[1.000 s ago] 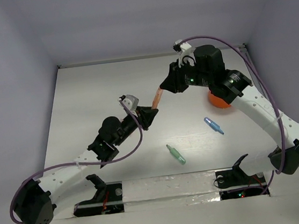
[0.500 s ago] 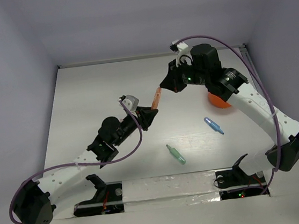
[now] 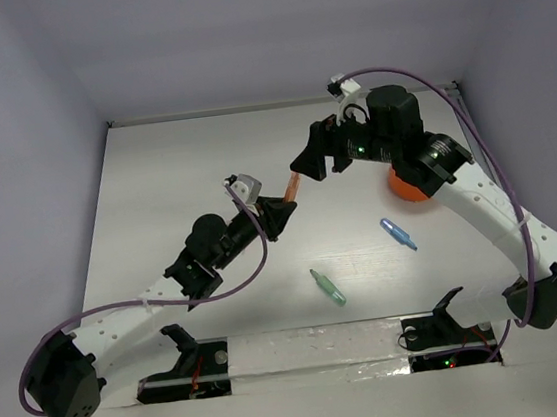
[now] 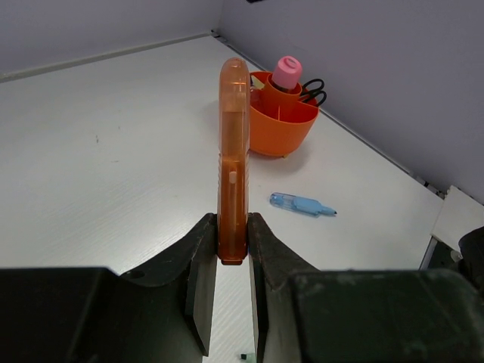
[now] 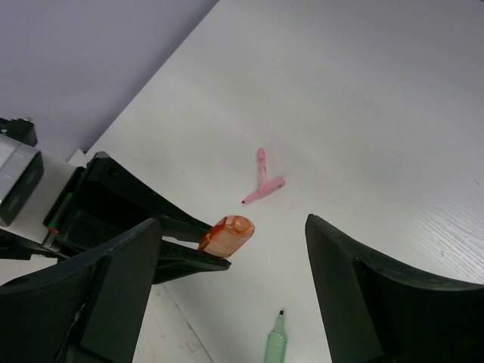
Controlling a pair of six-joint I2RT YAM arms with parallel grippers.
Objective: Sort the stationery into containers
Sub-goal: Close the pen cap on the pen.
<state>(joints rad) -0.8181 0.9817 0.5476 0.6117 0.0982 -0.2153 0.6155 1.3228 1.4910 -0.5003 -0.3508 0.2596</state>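
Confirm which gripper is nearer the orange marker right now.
Left. The left gripper is shut on one end of the orange marker. The right gripper is open, fingers spread either side of its free end.

The right gripper has been opened off the orange marker, its cap now left free between the jaws

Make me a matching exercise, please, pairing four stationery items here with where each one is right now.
Items:
1 orange marker
2 blue marker
3 green marker
4 scissors

Places:
A in the orange bowl
B on the table, close to the bowl
C clamped between the left fingers
D on the table, farther from the bowl

Pairs: 1-C, 2-B, 3-D, 4-A
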